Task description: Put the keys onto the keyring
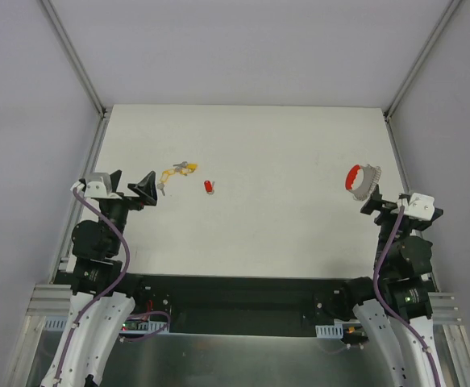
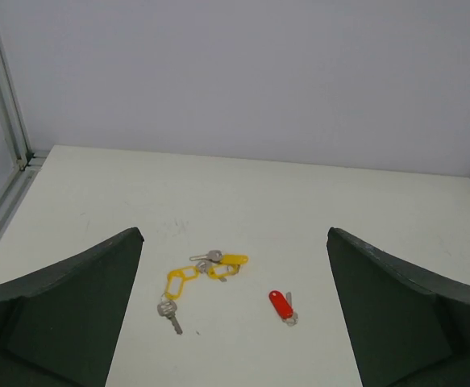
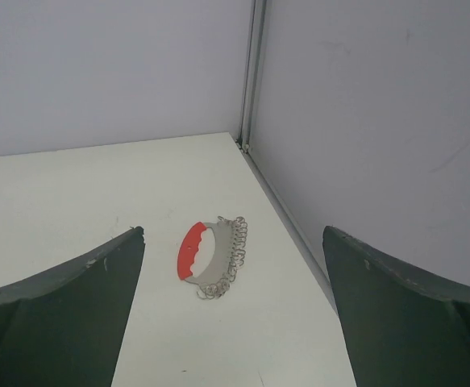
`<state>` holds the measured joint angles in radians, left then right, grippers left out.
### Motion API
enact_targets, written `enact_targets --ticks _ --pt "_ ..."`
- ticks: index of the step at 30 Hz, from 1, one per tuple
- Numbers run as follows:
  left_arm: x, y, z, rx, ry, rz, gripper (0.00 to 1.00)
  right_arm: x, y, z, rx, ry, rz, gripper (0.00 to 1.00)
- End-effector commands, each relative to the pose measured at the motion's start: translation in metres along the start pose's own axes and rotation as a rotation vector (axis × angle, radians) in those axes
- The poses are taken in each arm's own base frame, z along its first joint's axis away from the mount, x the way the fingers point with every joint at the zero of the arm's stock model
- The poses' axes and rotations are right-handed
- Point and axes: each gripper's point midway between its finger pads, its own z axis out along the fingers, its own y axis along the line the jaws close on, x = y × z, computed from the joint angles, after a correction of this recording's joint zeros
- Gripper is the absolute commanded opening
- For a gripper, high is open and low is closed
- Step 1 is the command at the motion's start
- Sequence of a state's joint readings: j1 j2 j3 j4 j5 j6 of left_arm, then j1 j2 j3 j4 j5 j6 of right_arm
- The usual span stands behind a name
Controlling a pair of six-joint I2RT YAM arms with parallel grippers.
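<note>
We see the left gripper (image 2: 235, 234) and right gripper (image 3: 235, 232) spread wide and empty, their finger bases cut off. The keyring (image 3: 210, 258) lies on the table (image 1: 283, 226). The right gripper is near it, and the yellow-tagged keys (image 2: 204, 272) and red-tagged key (image 2: 280, 305) lie well to its left, their detail too small to make out.

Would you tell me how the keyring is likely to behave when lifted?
The keyring lies flat, so it probably won't roll when nudged. Its red half looks like thick plastic, likely stiff to grip. The wire loops along its other edge look loose, so they may dangle and swing once lifted.
</note>
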<state>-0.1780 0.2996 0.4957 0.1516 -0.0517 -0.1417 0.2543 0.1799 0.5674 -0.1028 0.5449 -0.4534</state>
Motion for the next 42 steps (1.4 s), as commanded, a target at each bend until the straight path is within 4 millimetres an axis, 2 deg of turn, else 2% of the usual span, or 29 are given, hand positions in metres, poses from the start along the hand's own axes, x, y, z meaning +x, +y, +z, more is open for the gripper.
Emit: enact_targets --ticks 1,3,8,14,17,19,20,23,24,26,27,32,33,35,36,38,39,40,41,42 --pt "-0.026 -0.014 -0.004 0.056 -0.069 -0.031 0.99 -0.017 -0.001 0.0 -0.001 -0.061 0.041 0.96" --pt "-0.028 -0.015 -0.006 0.059 -0.076 -0.044 0.99 -0.024 0.002 -0.004 -0.031 -0.109 0.057 0.96" --pt "-0.029 -0.01 -0.006 0.029 -0.079 -0.056 0.99 -0.025 0.009 -0.003 -0.062 -0.115 0.072 0.96" --pt "-0.022 -0.007 0.0 0.009 -0.032 -0.058 0.99 -0.026 0.046 -0.003 -0.261 -0.071 0.039 0.96" --pt "-0.013 -0.006 0.005 0.001 0.009 -0.069 0.99 -0.026 0.049 -0.002 -0.273 -0.045 0.051 0.96" --pt "-0.002 -0.005 0.011 -0.013 0.056 -0.101 0.99 -0.028 0.044 -0.002 -0.246 -0.034 0.074 0.96" --pt "0.014 -0.004 0.016 -0.029 0.12 -0.116 0.99 -0.027 0.04 0.0 -0.215 -0.02 0.097 0.96" --pt "0.038 -0.012 0.023 -0.026 0.26 -0.199 0.99 -0.028 0.028 0.001 -0.145 0.014 0.112 0.96" --pt "0.063 -0.012 0.027 -0.045 0.362 -0.232 0.99 -0.022 0.028 0.002 -0.133 0.055 0.117 0.96" --pt "0.078 -0.028 0.03 0.012 0.466 -0.283 0.99 -0.028 0.021 0.002 -0.097 0.074 0.126 0.96" --pt "0.096 -0.031 0.033 0.008 0.539 -0.32 0.99 -0.023 0.022 0.003 -0.092 0.103 0.128 0.96" --pt "0.138 -0.044 0.04 0.005 0.732 -0.408 0.99 -0.017 0.02 0.002 -0.055 0.153 0.175 0.96" --pt "0.157 -0.044 0.041 -0.016 0.806 -0.409 0.99 -0.015 0.019 0.001 -0.045 0.167 0.174 0.96" --pt "0.168 -0.058 0.043 0.001 0.877 -0.39 0.99 -0.012 0.013 0.0 -0.006 0.179 0.179 0.96" --pt "0.187 -0.056 0.045 -0.032 0.928 -0.355 0.99 -0.013 0.012 -0.001 -0.003 0.179 0.178 0.96" --pt "0.193 -0.066 0.052 -0.034 0.953 -0.301 0.99 -0.013 0.01 -0.002 0.009 0.175 0.175 0.96" --pt "0.209 -0.07 0.051 -0.05 0.987 -0.241 0.99 -0.014 0.01 -0.002 0.007 0.172 0.173 0.97" --pt "0.21 -0.072 0.059 -0.066 0.978 -0.211 0.95 -0.013 0.009 -0.002 0.012 0.173 0.171 0.98" --pt "0.223 -0.071 0.059 -0.09 1.006 -0.177 0.93 -0.012 0.007 -0.002 0.02 0.174 0.164 0.99" --pt "0.228 -0.071 0.062 -0.111 1.0 -0.127 0.91 -0.012 0.008 -0.002 0.022 0.175 0.161 0.99"
